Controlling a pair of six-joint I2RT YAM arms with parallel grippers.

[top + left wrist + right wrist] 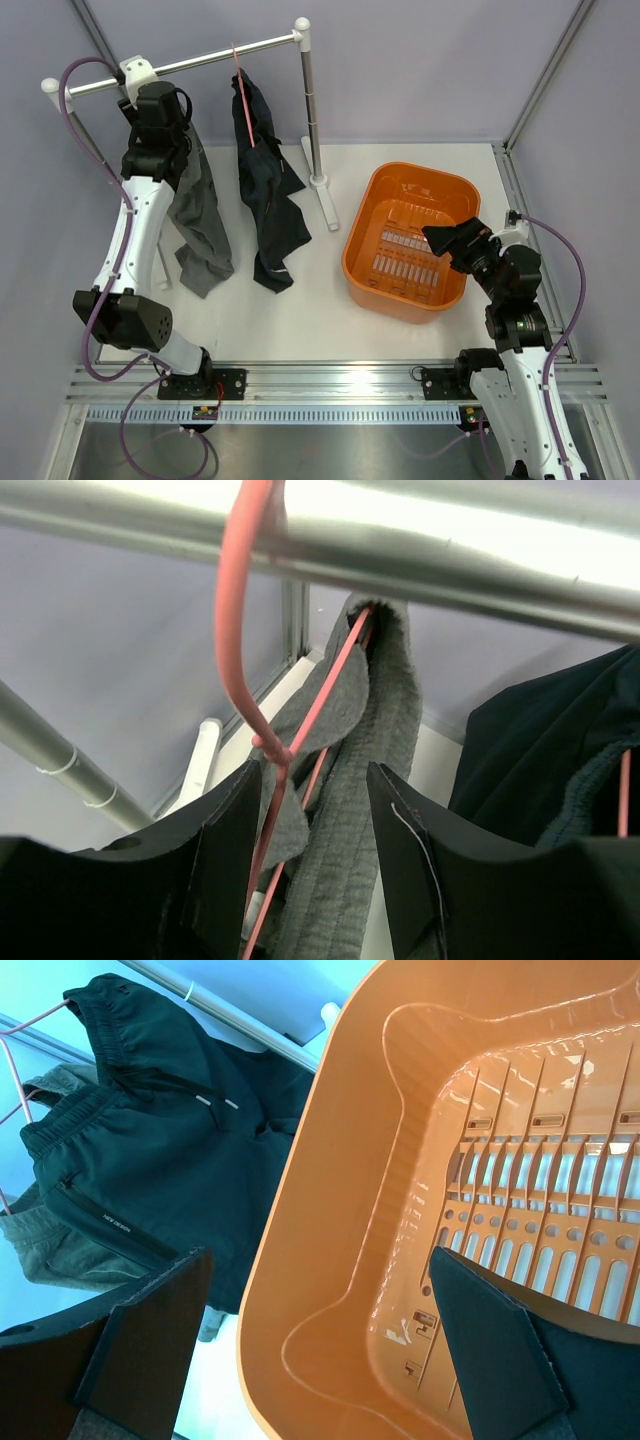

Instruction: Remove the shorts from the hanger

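The mid-grey shorts (200, 230) hang from a pink hanger on the rail (200, 62) at the left. The dark navy shorts (268, 200) hang from a second pink hanger (243, 100) further right. My left gripper (160, 112) is up at the rail, at the top of the grey shorts. In the left wrist view it (315, 850) is open, its jaws on either side of the grey waistband (385, 710) and the hanger's wire (232, 630), without pinching them. My right gripper (452, 240) is open and empty over the orange basket (300, 1210).
The orange basket (360, 215) stands at the right of the table. The rack's upright post (312, 110) and its foot stand between the dark shorts and the basket. The right wrist view shows the dark shorts (160, 1140) with grey cloth (50, 1250) behind.
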